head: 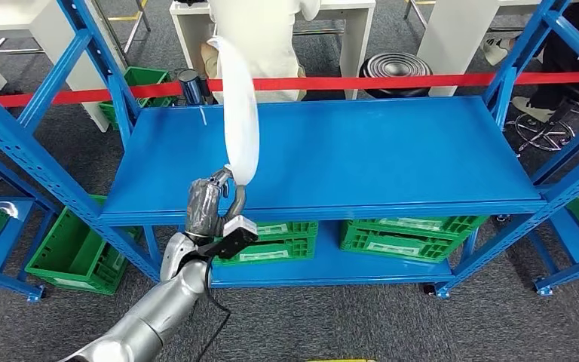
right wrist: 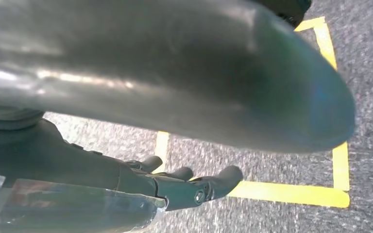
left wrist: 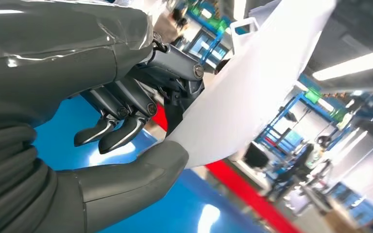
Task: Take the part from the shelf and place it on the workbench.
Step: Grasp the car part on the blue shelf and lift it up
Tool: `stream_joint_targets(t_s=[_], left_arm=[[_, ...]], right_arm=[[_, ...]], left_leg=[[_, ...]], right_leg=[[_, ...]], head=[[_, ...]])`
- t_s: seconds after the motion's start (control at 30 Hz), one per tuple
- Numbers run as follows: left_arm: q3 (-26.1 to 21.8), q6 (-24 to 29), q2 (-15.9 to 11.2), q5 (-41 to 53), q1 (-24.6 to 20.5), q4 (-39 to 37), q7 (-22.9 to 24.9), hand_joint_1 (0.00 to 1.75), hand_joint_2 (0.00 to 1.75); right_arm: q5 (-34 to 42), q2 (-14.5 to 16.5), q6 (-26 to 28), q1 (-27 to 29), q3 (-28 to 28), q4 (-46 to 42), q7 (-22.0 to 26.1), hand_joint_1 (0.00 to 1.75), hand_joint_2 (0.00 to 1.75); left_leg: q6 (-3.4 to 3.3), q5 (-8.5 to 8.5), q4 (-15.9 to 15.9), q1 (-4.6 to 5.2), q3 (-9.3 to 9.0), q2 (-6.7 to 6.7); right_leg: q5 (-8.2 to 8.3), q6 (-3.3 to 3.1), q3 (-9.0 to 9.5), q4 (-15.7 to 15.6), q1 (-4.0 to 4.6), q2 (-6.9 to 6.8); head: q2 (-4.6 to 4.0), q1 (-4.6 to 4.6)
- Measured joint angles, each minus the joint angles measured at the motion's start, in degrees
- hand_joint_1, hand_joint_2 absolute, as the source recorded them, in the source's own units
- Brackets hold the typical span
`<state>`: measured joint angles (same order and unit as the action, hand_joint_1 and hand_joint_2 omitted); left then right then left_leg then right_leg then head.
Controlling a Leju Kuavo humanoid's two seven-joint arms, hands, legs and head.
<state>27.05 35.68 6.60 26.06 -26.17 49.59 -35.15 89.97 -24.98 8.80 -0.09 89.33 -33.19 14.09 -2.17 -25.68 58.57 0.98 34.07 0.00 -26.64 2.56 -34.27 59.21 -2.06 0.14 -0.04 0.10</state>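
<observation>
A long, curved white part (head: 241, 113) stands upright above the front edge of the blue shelf (head: 392, 151). My left hand (head: 215, 204) grips its lower end in front of the shelf. In the left wrist view the thumb (left wrist: 150, 167) and dark fingers (left wrist: 121, 133) pinch the white part (left wrist: 257, 87) between them. My right hand (right wrist: 184, 184) hangs over grey carpet with its fingers spread and nothing in them.
Green crates (head: 411, 237) sit on the lower shelf, and others (head: 71, 253) stand on the floor at left. A red tape (head: 422, 79) runs behind the shelf. A person in white (head: 260, 38) sits behind it. Yellow floor lines (right wrist: 291, 191) lie under my right hand.
</observation>
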Motion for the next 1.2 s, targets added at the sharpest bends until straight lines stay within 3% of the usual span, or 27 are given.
stream_joint_targets(t_s=[0.1, 0.2, 0.23, 0.27, 0.3, 0.4, 0.47, 0.6, 0.63, 0.7, 0.77, 0.8, 0.83, 0.9, 0.97, 1.03, 1.1, 1.13, 1.2], left_arm=[[5.33, -2.86, -2.11, -6.36, 1.22, 8.05, 1.46, 1.75, 1.75], [9.56, -5.32, -4.22, -11.87, 1.98, 15.82, 1.81, 1.75, 1.75], [10.79, -5.87, -4.90, -13.50, 2.23, 18.18, 1.84, 1.75, 1.75], [11.83, -6.28, -5.50, -14.75, 2.46, 20.37, 1.84, 1.75, 1.75], [12.70, -6.57, -6.04, -15.68, 2.62, 22.33, 1.82, 1.75, 1.75], [14.54, -7.30, -7.35, -17.96, 2.67, 27.95, 1.51, 1.75, 1.75], [15.47, -7.78, -8.15, -19.54, 2.65, 31.17, 1.02, 1.75, 1.75], [16.71, -8.06, -9.39, -21.23, 2.67, 35.66, 0.24, 1.75, 1.75], [16.91, -8.09, -9.52, -21.38, 2.64, 36.36, 0.17, 1.75, 1.75], [17.34, -8.20, -9.76, -21.52, 2.74, 37.17, 0.12, 1.75, 1.75], [17.79, -8.30, -10.03, -21.60, 3.07, 37.57, 0.12, 1.75, 1.75], [18.00, -8.32, -10.16, -21.63, 3.21, 37.72, 0.11, 1.75, 1.75], [18.15, -8.32, -10.27, -21.72, 3.32, 37.86, 0.06, 1.75, 1.75], [18.32, -8.37, -10.53, -22.16, 3.37, 38.36, -0.24, 1.75, 1.75], [18.51, -8.53, -10.88, -22.81, 3.38, 39.24, -0.71, 1.75, 1.75], [18.80, -9.00, -11.40, -23.53, 3.42, 40.43, -1.09, 1.75, 1.75], [19.05, -9.79, -12.03, -24.30, 3.49, 41.86, -1.37, 1.75, 1.75], [19.17, -10.26, -12.33, -24.77, 3.52, 42.57, -1.51, 1.75, 1.75], [19.42, -11.45, -12.93, -25.93, 3.71, 43.86, -1.81, 1.75, 1.75]], right_arm=[[-0.01, 0.66, -0.37, 0.04, -0.02, 0.43, 0.13, 0.00, 0.00], [-0.01, 1.09, -0.41, 0.09, -0.10, 0.75, 0.33, 0.00, 0.00], [-0.01, 1.22, -0.41, 0.15, -0.13, 0.83, 0.39, 0.00, 0.00], [-0.01, 1.33, -0.41, 0.22, -0.14, 0.88, 0.43, 0.00, 0.00], [-0.01, 1.40, -0.41, 0.28, -0.15, 0.90, 0.46, 0.00, 0.00], [-0.01, 1.41, -0.26, 0.32, -0.18, 0.63, 0.48, 0.00, 0.00], [-0.01, 1.11, -0.14, 0.45, -0.20, 0.14, 0.45, 0.00, 0.00], [-0.01, 0.38, -0.05, 0.75, -0.21, -0.66, 0.43, 0.00, 0.00], [-0.01, 0.25, 0.00, 0.78, -0.22, -0.74, 0.43, 0.00, 0.00], [-0.01, 0.02, 0.09, 0.83, -0.23, -0.82, 0.42, 0.00, 0.00], [-0.01, -0.12, 0.19, 0.94, -0.24, -0.84, 0.42, 0.00, 0.00], [-0.01, -0.17, 0.24, 0.98, -0.24, -0.84, 0.42, 0.00, 0.00], [-0.01, -0.25, 0.30, 1.01, -0.25, -0.84, 0.43, 0.00, 0.00], [-0.01, -0.29, 0.52, 0.97, -0.32, -0.86, 0.50, 0.00, 0.00], [-0.01, -0.21, 0.82, 0.93, -0.46, -0.93, 0.76, 0.00, 0.00], [-0.01, -0.01, 1.28, 0.95, -0.56, -1.13, 1.09, 0.00, 0.00], [-0.01, 0.29, 1.90, 0.95, -0.65, -1.43, 1.35, 0.00, 0.00], [-0.01, 0.42, 2.20, 0.95, -0.73, -1.57, 1.44, 0.00, 0.00], [-0.01, 0.59, 2.68, 0.95, -0.97, -1.87, 1.51, 0.00, 0.00]], left_leg=[[0.81, -1.59, 2.06, -0.44, 0.84, -0.07], [1.91, -6.58, 11.79, -1.00, 5.19, -0.05], [2.04, -7.49, 14.74, -1.11, 6.63, -0.05], [2.00, -7.38, 15.93, -1.17, 7.29, -0.05], [1.77, -6.22, 14.89, -1.16, 6.91, -0.06], [0.06, -1.12, 4.23, -0.74, 1.89, -0.10], [-0.78, -0.36, 0.53, -0.24, 0.11, 0.02], [-1.48, 0.58, -1.76, -0.10, -0.99, 0.31], [-1.66, 0.98, -2.49, -0.23, -1.36, 0.41], [-1.86, 1.28, -2.90, -0.25, -1.49, 0.51], [-1.83, 1.27, -2.81, -0.18, -1.42, 0.50], [-1.75, 1.22, -2.68, -0.20, -1.39, 0.48], [-1.59, 1.10, -2.42, -0.25, -1.36, 0.45], [-0.89, 0.58, -1.42, -0.23, -1.02, 0.38], [-0.18, 0.06, -0.42, -0.06, -0.48, 0.32], [0.19, -0.05, -0.07, -0.14, -0.21, 0.30], [0.69, -0.91, 0.96, -0.44, 0.18, 0.23], [1.08, -2.16, 2.77, -0.61, 0.93, 0.20], [1.88, -5.79, 9.32, -0.96, 3.85, 0.17]], right_leg=[[0.07, -0.75, 0.09, -0.01, -0.29, -0.01], [0.05, -1.22, 0.16, -0.02, -0.26, 0.04], [0.03, -1.29, 0.17, -0.02, -0.19, 0.06], [0.01, -1.32, 0.20, -0.02, -0.12, 0.11], [-0.01, -1.33, 0.25, -0.02, -0.02, 0.17], [0.00, -1.30, 0.42, -0.15, 0.29, 0.40], [0.10, -1.11, 0.34, -0.31, 0.22, 0.42], [-0.32, -0.39, -0.07, 0.33, 0.34, 0.21], [-1.31, -0.50, -1.02, 2.29, 0.41, 0.14], [-4.27, -0.86, -4.34, 9.23, 0.38, 0.09], [-5.77, -0.47, -6.84, 14.41, 0.28, 0.08], [-5.21, 0.09, -6.58, 13.90, 0.15, 0.05], [-3.92, 0.76, -5.21, 11.18, -0.02, -0.01], [-1.23, 1.64, -1.21, 3.43, -0.31, -0.19], [-0.31, 0.98, 0.58, -0.07, -0.22, -0.13], [-0.24, -0.15, 0.43, 0.01, -0.09, 0.03], [-0.10, -0.77, 0.49, -0.08, -0.25, 0.05], [-0.03, -1.03, 0.53, -0.13, -0.40, 0.06], [-0.03, -1.34, 0.48, -0.11, -0.32, 0.06]], head=[[0.00, -0.09], [0.00, -0.17], [0.00, -0.17], [0.00, -0.18], [0.00, -0.18], [0.00, -0.10], [0.00, -0.03], [0.00, 0.04], [0.00, 0.09], [0.00, 0.10], [0.00, 0.10], [0.00, 0.11], [0.00, 0.12], [0.00, 0.14], [0.00, 0.06], [0.00, -0.01], [0.00, -0.04], [0.00, -0.10], [0.00, -0.20]])
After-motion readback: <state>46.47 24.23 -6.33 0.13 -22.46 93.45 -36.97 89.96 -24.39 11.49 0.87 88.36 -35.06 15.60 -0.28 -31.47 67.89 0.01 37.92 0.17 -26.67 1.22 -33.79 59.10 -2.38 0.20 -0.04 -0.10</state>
